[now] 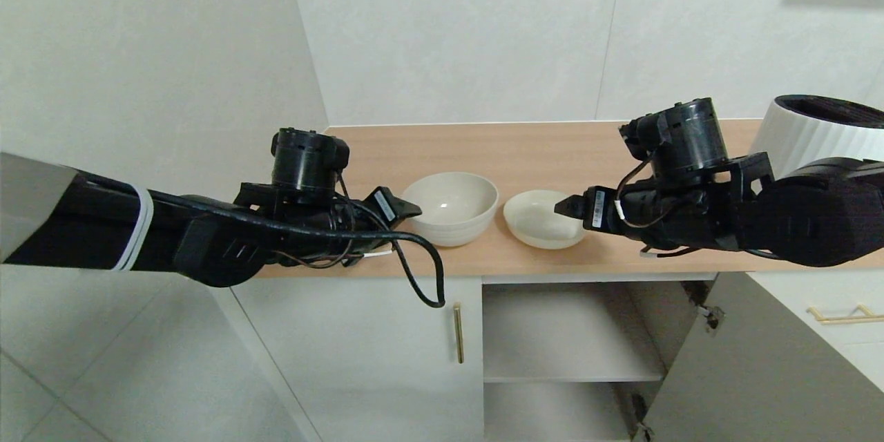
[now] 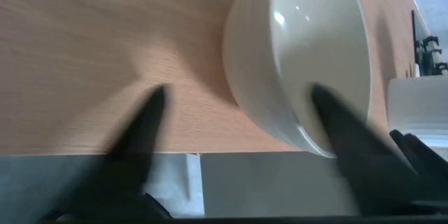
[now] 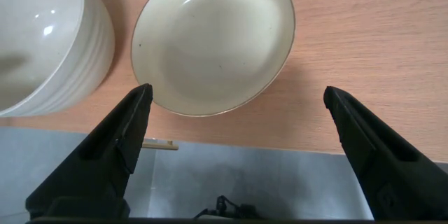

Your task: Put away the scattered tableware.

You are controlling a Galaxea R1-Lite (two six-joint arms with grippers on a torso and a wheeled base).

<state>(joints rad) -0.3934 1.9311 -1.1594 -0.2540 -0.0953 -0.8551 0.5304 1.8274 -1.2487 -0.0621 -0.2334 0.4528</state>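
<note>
White tiled walls meet in a corner behind a light wooden countertop (image 1: 539, 152) that crosses the middle of the head view. A deep cream ceramic bowl with a ribbed outside (image 1: 450, 207) stands upright near the counter's front edge at the centre of the frame. A shallower cream bowl (image 1: 542, 219) sits just to its right, very close, and I cannot tell whether the rims touch.

From the left side of the frame the left gripper (image 1: 404, 208) hangs level with the deep bowl's left rim, just beside it. In its wrist view its jaws are spread wide, with one finger (image 2: 343, 136) across the bowl (image 2: 301, 49).

From the right, the right gripper (image 1: 568, 207) reaches the shallow bowl's right rim. Its jaws are spread wide and hold nothing, and the shallow bowl (image 3: 210, 35) lies beyond them.

A white ribbed cylindrical container with a dark inside (image 1: 818, 128) stands at the right edge. Below the counter, a white cabinet's open compartment with one shelf (image 1: 566, 331) shows at lower centre, beside a closed door with a brass handle (image 1: 458, 333).
</note>
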